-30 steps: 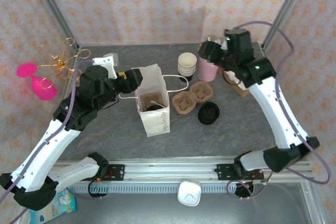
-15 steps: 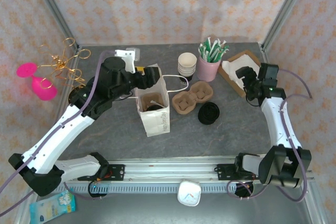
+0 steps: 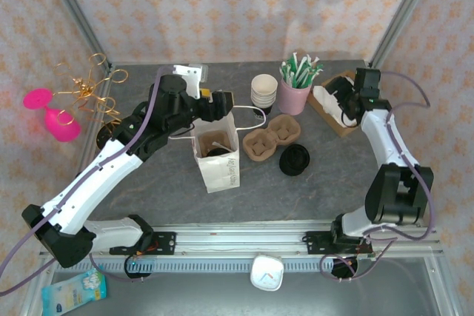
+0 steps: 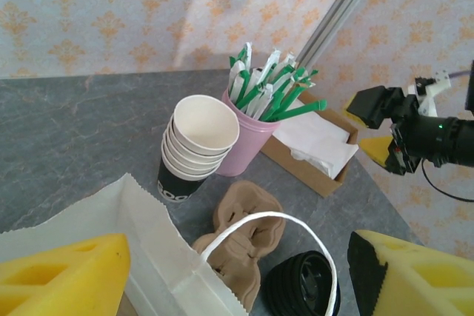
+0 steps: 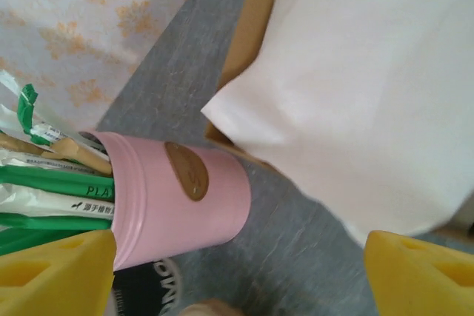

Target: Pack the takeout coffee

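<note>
Now at the centre of the grey tabletop (image 3: 148, 183), the left tool (image 3: 221, 99) hangs with fingers spread wide over the far rim of the open paper bag (image 3: 216, 157). To the bag's right sit a cardboard cup carrier (image 3: 272, 137), black lids (image 3: 294, 159) and stacked paper cups (image 3: 264, 90). At far right, the right tool (image 3: 339, 94), likewise apart, hovers over the napkin box (image 3: 333, 120)
</note>
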Controlling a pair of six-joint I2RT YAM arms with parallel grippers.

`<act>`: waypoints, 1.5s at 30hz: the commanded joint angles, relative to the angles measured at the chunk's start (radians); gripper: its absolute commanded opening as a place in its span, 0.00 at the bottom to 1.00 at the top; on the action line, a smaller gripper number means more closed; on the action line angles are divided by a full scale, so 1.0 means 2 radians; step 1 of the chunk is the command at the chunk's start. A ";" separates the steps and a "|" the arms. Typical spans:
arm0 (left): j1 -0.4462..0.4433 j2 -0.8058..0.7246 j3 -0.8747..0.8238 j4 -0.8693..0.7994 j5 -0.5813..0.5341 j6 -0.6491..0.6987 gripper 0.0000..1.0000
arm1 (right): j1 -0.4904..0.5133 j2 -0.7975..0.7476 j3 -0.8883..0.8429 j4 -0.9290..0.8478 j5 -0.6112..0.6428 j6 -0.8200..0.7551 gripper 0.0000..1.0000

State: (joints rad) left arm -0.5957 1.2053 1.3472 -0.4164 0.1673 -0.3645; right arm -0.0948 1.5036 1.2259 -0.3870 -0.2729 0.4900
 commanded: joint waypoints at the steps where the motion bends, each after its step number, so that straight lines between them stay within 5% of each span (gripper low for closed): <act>1: -0.002 0.001 -0.010 0.025 -0.010 0.007 0.79 | -0.001 0.043 0.012 -0.075 0.031 -0.122 0.85; 21: -0.002 0.000 -0.015 0.016 -0.032 0.002 0.80 | 0.010 0.119 0.024 -0.101 0.062 -0.217 0.53; 45: -0.001 0.011 -0.006 0.015 -0.035 0.003 0.82 | 0.011 0.150 0.062 -0.108 0.101 -0.238 0.18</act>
State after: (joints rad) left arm -0.5957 1.2201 1.3174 -0.3992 0.1116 -0.3649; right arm -0.0746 1.8095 1.3224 -0.5800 -0.1001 0.0208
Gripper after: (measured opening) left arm 0.817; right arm 0.211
